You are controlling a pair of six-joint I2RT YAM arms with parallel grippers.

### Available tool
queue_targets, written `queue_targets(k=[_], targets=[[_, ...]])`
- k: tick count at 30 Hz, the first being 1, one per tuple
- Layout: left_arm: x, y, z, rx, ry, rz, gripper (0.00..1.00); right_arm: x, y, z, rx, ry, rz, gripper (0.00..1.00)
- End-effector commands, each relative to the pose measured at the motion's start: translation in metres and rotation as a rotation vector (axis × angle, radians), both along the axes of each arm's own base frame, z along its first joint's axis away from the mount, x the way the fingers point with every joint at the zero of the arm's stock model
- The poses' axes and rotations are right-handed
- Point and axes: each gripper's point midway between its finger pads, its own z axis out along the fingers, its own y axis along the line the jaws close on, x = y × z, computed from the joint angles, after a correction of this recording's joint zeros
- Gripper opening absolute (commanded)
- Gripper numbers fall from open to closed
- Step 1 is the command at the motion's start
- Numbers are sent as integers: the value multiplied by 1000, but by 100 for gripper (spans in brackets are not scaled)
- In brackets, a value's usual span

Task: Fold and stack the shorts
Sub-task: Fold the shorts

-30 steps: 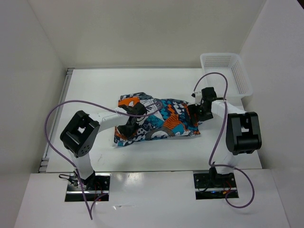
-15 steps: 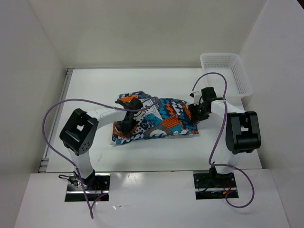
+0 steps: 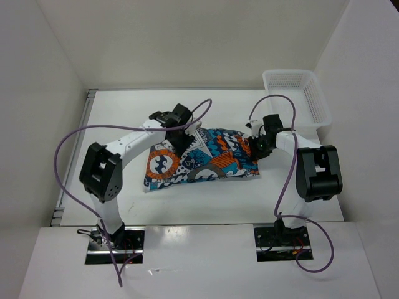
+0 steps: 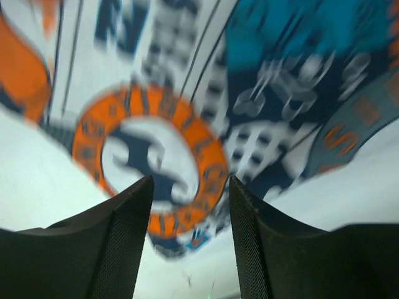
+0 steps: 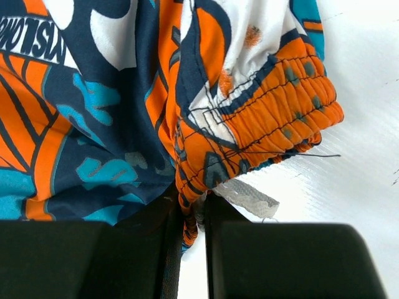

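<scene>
The printed shorts (image 3: 212, 161) lie bunched across the middle of the table. My left gripper (image 3: 182, 138) hovers over their far left part. In the left wrist view its jaws stand open (image 4: 190, 184) with nothing between them, above a blurred orange ring of the print (image 4: 149, 140). My right gripper (image 3: 255, 148) is at the shorts' right end. The right wrist view shows it shut (image 5: 194, 208) on the orange elastic waistband edge (image 5: 274, 118). The white drawstring (image 5: 249, 196) sticks out beside the fingers.
A white mesh basket (image 3: 293, 84) stands at the back right corner. White walls close in the table on the left, back and right. Purple cables loop over both arms.
My left gripper has let go of the shorts' left part, opened wider and moved toward the far edge. That part now lies flat. My right gripper has shut on the waistband.
</scene>
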Motion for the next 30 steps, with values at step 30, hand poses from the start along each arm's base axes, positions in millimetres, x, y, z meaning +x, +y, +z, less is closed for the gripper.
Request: queue_targets(k=[30], targets=[[60,-41,-45,-235,89,3,68,40,-75,190,-41,-337,-192,0]])
